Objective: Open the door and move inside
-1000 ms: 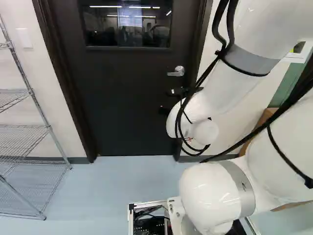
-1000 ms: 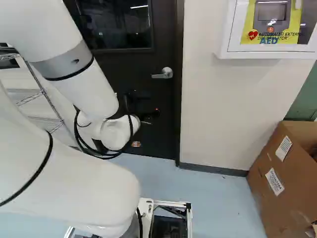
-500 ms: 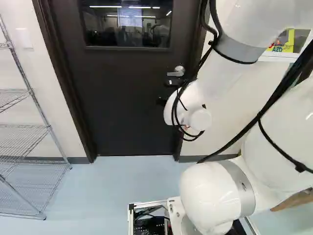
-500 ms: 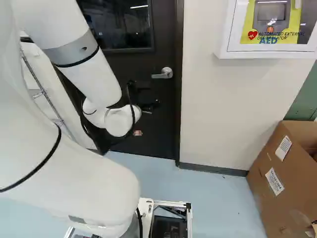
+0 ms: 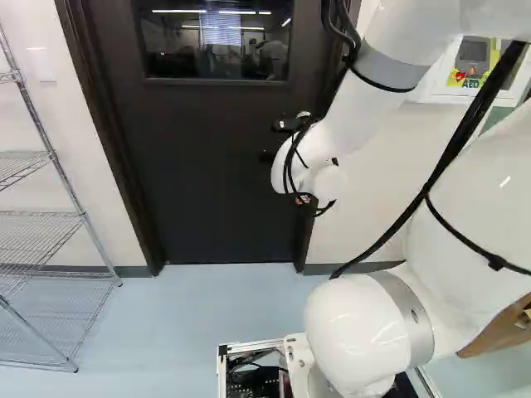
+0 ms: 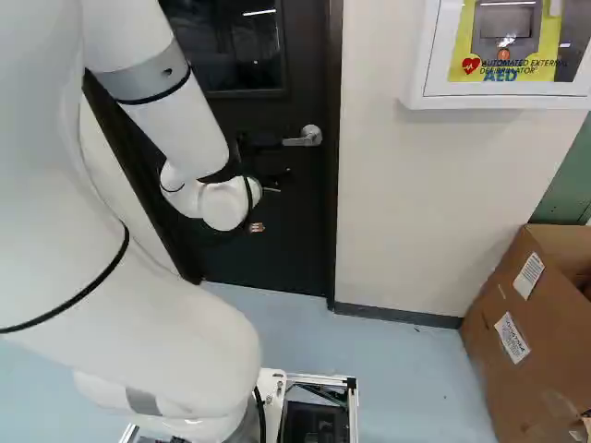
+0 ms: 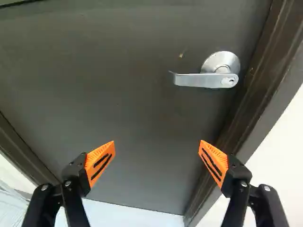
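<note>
- Standing at the left of the left base view, a silver wire shelving rack rises from the pale blue floor.
- Next to it, a pale rectangular plate sits on the white wall.
- The dark brown door, with a dark glass window in its upper part, stands closed in its brown frame.
- Near the door's face is the black two-fingered gripper, partly lost against the dark door in both base views; the wrist view shows its orange pads spread wide, with bare door between and beyond them.
- The silver lever handle is on the door near its right edge; in the wrist view it lies ahead of the fingers, apart from both, probably a little above their level.
- The white jointed arm reaches towards the door, black cables strapped along it.
- Right of the door, a white wall cabinet with a yellow panel hangs above an open brown cardboard box on the floor.
</note>
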